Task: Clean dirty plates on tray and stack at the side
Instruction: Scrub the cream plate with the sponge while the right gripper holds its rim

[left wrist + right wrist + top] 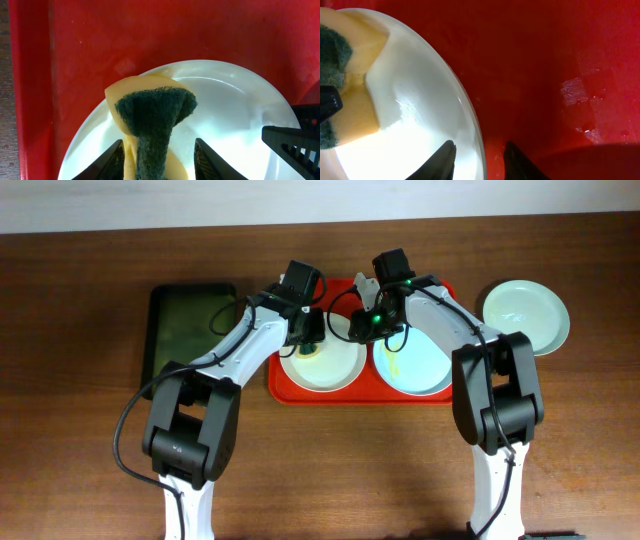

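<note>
Where the large flat red rectangular plastic tray (365,387) lies at the middle of the brown wooden bench (80,380), two plates sit side by side on it. A white round shallow plate (325,370) is toward the left and a pale aqua-blue round plate (420,370) toward the right, the latter carrying a yellowish streak. A second pale aqua-blue plate (527,315) rests alone on the bench, off the tray's right end and apart from it. A smaller dark green tray (190,330) lies on the bench to the left of the red one.

Both arms reach in over the far side of the white plate. The left gripper (158,141) hangs above the plate with its jaws apart. A folded yellow sponge with a dark green scouring face (155,110) stands between them on the plate. In the left wrist view a strip of white plate shows between the sponge and the finger on the picture's right, so the jaws are open and not pinching it. The right gripper (480,144) is close beside it, its jaws also open and straddling the white plate's rim. One finger is over the plate's inside and the other over bare red tray, with a gap on each side of the rim. In the right wrist view the sponge lies on the plate just beyond, with a black fingertip in front of it at the picture's left edge.
</note>
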{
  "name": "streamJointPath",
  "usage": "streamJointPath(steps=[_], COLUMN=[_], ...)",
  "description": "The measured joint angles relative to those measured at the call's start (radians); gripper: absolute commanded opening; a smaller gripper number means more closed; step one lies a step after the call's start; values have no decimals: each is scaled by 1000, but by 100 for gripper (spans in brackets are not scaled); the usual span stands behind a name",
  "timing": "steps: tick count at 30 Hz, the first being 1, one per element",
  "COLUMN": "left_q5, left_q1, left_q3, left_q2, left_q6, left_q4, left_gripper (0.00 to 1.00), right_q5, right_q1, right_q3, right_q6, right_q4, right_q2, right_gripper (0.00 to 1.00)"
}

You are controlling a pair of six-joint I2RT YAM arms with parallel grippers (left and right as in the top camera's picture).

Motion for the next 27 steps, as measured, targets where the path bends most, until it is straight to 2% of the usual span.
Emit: streamJointPath(steps=[1,3,8,11,13,14,18,21,24,27], left_q5=[0,0,0,0,0,0,-34,59,112,55], left_q1=[0,0,-7,-19,-19,-19,-20,-19,-19,-21], left_q3=[0,0,0,0,0,-2,-23,-23,-23,-59], left_q2=[0,0,0,0,0,0,0,-3,-18,-26], left_q6=[5,18,23,23,23,23,26,38,38,38], left_q4=[0,0,-30,-30,-30,-27,2,7,6,7], left_gripper=[32,25,23,15,14,0,0,0,0,0], right_q5=[0,0,0,0,0,0,0,0,1,7], right_q1=[0,0,0,0,0,0,0,0,0,0], right_q3=[0,0,-2,-2,-2,-2,-2,-2,-4,-5], right_q6=[1,1,1,0,0,0,0,1,2,3], right_q4=[0,0,8,9,9,9,9,10,21,19], right_q2=[0,0,0,0,0,0,0,0,0,0], right_gripper=[34,34,34,34,34,34,34,33,5,4])
